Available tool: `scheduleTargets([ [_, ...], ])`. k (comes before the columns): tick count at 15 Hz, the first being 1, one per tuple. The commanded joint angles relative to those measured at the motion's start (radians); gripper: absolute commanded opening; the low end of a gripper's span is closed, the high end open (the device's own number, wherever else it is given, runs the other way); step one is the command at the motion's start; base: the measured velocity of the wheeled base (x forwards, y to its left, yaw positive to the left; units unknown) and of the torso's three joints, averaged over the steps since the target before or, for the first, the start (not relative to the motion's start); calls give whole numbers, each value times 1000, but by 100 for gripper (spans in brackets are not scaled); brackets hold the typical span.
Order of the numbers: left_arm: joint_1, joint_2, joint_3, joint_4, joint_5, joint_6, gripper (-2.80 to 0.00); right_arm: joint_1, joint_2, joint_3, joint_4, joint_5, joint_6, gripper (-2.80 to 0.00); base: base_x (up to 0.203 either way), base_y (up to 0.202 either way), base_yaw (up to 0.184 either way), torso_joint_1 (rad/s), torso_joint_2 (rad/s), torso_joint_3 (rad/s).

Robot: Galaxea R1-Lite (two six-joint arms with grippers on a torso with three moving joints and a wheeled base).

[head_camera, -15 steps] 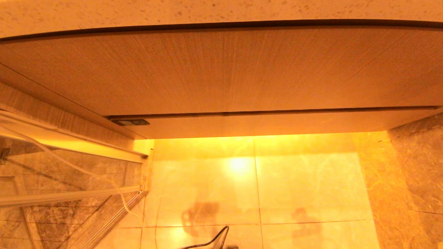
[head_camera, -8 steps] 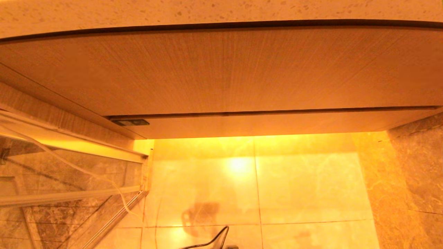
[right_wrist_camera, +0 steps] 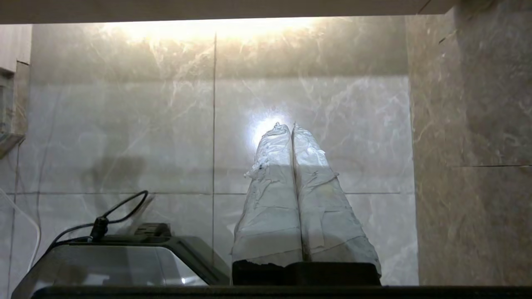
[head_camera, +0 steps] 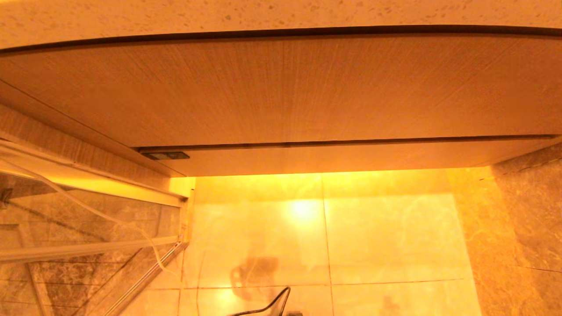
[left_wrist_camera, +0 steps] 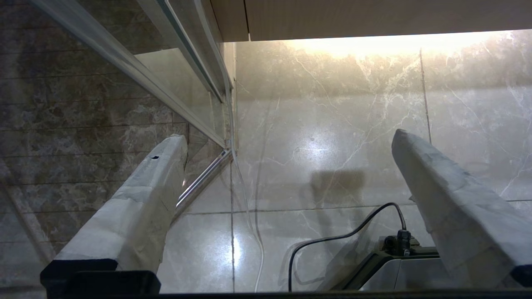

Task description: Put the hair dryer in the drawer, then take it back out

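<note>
I'm looking at the cabinet w/ the drawer point(head_camera: 281, 87) pushed fully in, its wood-grain front sitting flush right under the speckled countertop point(head_camera: 281, 13). Below the drawer a narrower wood panel point(head_camera: 342, 156) is running across, w/ a small dark plate point(head_camera: 166, 155) at its left end. Under that, warm light is spilling onto the glossy floor tiles point(head_camera: 386, 237).

Hair dryer: I'm not seeing it in any view, so can't say where it's sitting; the drawer's shut front is hiding whatever's inside.

Left of the drawer, a glass panel in a metal frame point(head_camera: 88, 206) is standing, w/ a thin white cord point(head_camera: 105, 217) trailing down past it to the floor.

Neither arm is showing in the head view. Left gripper point(left_wrist_camera: 286, 141) is hanging low, below the drawer, pointing at the floor tiles, jaws spread wide w/ nothing between them. Right gripper point(right_wrist_camera: 292, 126) is also hanging below the drawer over the tiles, padded fingers point(right_wrist_camera: 274, 174) pressed together, clenched on nothing. The robot's base point(right_wrist_camera: 116, 257) w/ a black cable point(right_wrist_camera: 120, 207) is sitting just beside both.
</note>
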Motion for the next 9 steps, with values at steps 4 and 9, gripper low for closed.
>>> scheduleTargets([
  [4,0,0,0,0,0,0,0,-1,-8,8,0,0,4,-280,0,0,0,0,0,0],
  [9,0,0,0,0,0,0,0,0,-7,8,0,0,8,-280,0,0,0,0,0,0],
])
